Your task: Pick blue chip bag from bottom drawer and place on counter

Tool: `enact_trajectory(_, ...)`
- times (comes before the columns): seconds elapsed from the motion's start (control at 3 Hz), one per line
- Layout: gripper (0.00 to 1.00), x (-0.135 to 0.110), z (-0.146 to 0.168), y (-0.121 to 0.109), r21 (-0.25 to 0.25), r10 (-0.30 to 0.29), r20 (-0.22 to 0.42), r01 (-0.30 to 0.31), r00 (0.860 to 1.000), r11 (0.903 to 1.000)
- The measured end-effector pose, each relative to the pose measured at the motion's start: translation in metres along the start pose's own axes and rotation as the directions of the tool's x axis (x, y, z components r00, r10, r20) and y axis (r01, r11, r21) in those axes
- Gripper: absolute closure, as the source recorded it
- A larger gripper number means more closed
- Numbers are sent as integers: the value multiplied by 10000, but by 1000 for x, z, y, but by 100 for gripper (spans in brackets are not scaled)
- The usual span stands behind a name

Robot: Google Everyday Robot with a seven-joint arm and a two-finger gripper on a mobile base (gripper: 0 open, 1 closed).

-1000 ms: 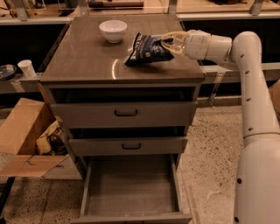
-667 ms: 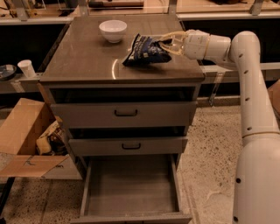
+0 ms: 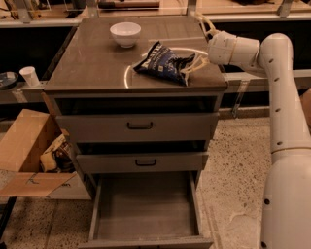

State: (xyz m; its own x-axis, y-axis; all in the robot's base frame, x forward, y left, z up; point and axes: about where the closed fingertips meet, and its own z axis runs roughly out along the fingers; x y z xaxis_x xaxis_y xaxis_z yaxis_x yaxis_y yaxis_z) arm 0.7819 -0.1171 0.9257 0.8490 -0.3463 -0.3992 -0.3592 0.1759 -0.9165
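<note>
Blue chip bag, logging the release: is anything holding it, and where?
Nothing is holding it. The gripper is at the blue chip bag's crimped end, over the counter.

Floor: speckled floor (image 3: 238, 160), pale with dark flecks, on both sides of the cabinet
Furniture: grey cabinet; its two upper drawers (image 3: 138, 127) are shut and have black handles
Left side: open cardboard box (image 3: 26, 146) on the floor beside the cabinet; white cup (image 3: 30, 76) on a low ledge
Behind: long wooden bench (image 3: 233, 7) across the top
Light: dim and warm
Gripper: the gripper (image 3: 193, 65) is over the right rear of the counter (image 3: 92, 68)
</note>
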Motion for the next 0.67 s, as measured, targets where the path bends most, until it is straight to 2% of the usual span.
enact_trajectory(0.67,0,-4,-40,-40,759,-702,-489,738,9963,9944)
